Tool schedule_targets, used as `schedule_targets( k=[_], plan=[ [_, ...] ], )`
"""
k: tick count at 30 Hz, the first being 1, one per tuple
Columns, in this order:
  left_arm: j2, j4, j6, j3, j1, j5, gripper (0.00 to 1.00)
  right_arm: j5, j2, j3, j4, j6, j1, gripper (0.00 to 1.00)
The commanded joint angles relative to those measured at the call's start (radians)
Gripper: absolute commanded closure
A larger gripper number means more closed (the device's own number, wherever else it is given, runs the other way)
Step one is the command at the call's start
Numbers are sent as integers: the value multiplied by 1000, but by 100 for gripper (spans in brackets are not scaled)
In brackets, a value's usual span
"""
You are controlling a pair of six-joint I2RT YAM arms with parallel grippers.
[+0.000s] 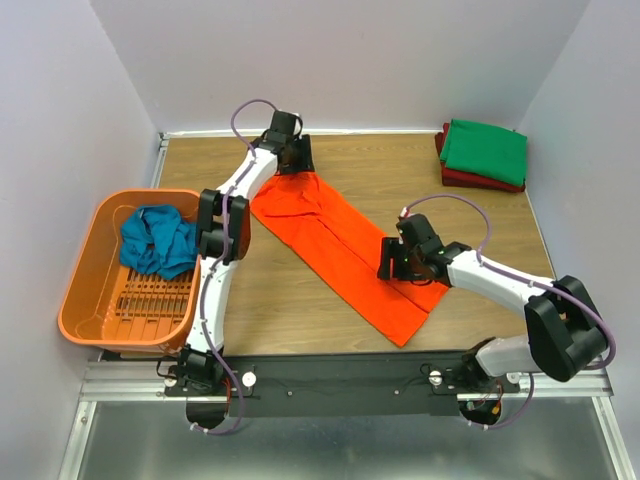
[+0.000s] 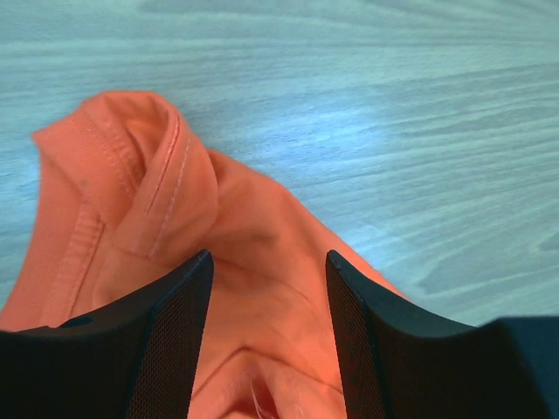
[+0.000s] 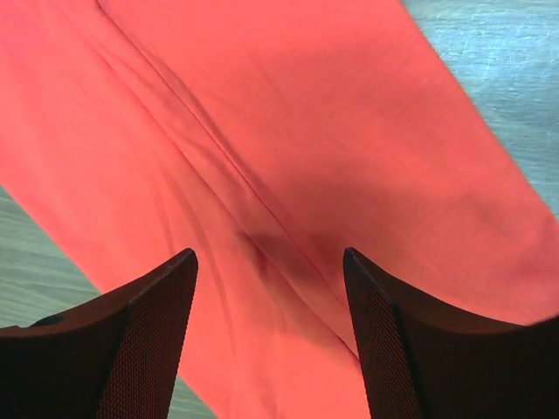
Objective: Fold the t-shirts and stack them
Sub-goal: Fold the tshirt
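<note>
1. Orange t-shirt (image 1: 340, 245) lies in a long strip on the counter (image 1: 300, 300), running 11 to 5 o'clock.
2. Left fingers (image 1: 293, 155) partly open over its 11 o'clock end, gripping nothing.
3. Right fingers (image 1: 398, 262) spread apart, over the 5 o'clock end.

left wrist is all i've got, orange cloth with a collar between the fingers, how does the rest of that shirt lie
observer: The orange t-shirt is a long narrow strip lying diagonally on the table. It runs from the left fingers at the far side toward the near right.
operator: where's the other arm
observer: The right fingers stand open over the strip, close to its near end.
operator: any folded ones yet
observer: A green t-shirt lies folded on a dark red t-shirt in the far right corner.
</note>
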Motion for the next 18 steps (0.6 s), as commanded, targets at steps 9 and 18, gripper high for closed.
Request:
schedule_targets(
  k=[9,18],
  plan=[
    [-461,148,-111,-460,-7,-198,37,153,163,59,-142,63,130,25],
    [-593,265,-174,-844,-15,-234,37,40,218,93,-151,189,281,25]
  ],
)
